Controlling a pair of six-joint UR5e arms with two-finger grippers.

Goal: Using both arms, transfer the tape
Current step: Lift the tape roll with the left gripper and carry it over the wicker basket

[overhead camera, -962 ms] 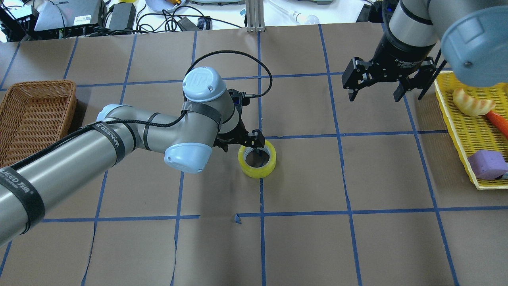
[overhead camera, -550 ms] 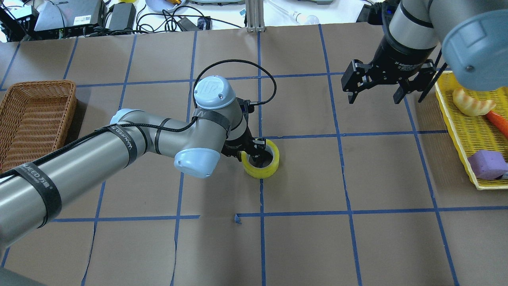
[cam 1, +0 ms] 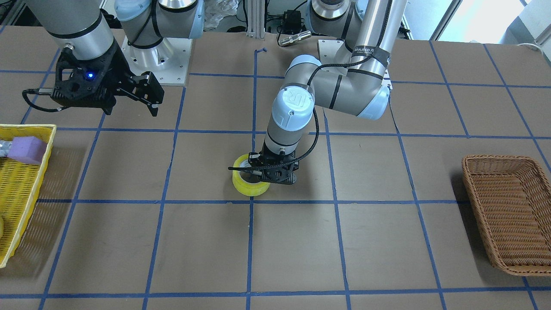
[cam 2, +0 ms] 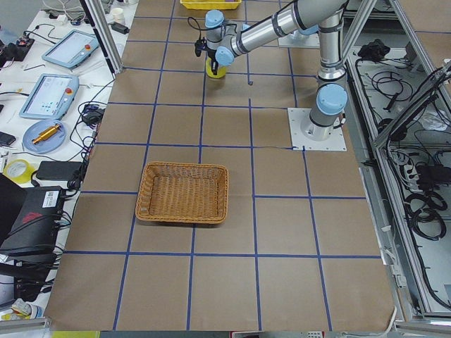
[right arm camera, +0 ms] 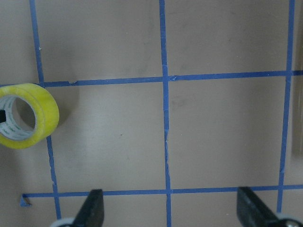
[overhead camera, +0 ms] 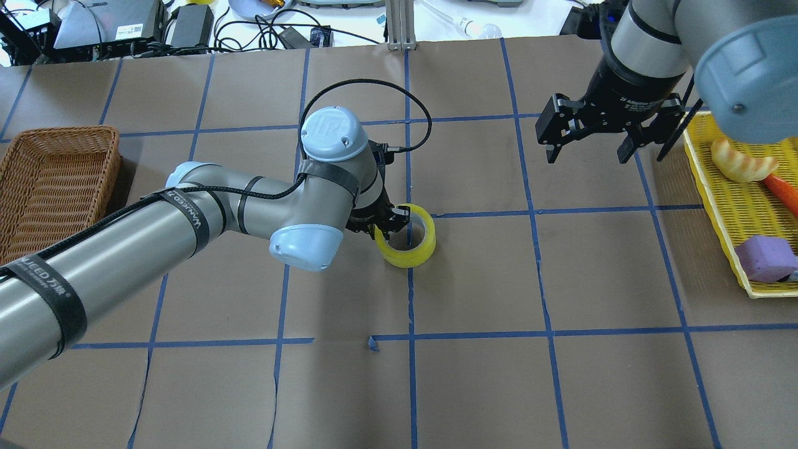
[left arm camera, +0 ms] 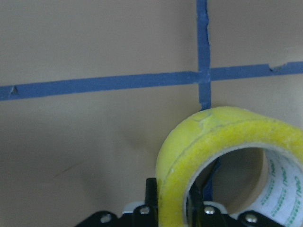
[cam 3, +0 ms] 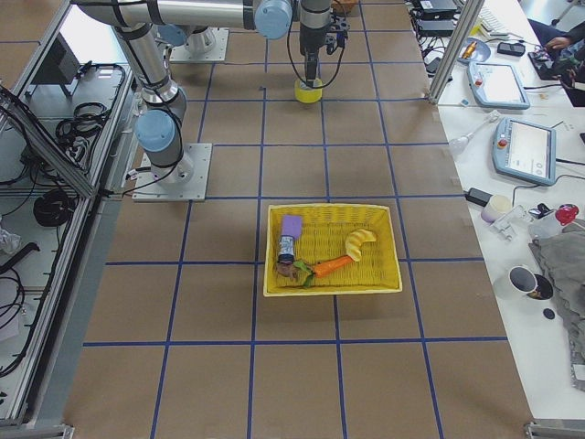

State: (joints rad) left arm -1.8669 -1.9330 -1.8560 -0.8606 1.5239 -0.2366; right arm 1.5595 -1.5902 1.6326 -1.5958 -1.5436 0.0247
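The yellow tape is near the table's middle, beside a blue grid crossing, and is tilted. It also shows in the front view and the right wrist view. My left gripper is shut on the roll's wall, with one finger inside the hole and one outside. The left wrist view shows the yellow wall pinched between the fingertips. I cannot tell whether the roll still touches the paper. My right gripper hangs open and empty above the table at the back right, well apart from the tape.
A wicker basket stands at the left edge. A yellow tray at the right edge holds a purple sponge and toy food. Cables and electronics lie beyond the table's back edge.
My left gripper has shut on the tape's wall. The roll has tipped up and shifted slightly towards the back. My right gripper has hardly moved.
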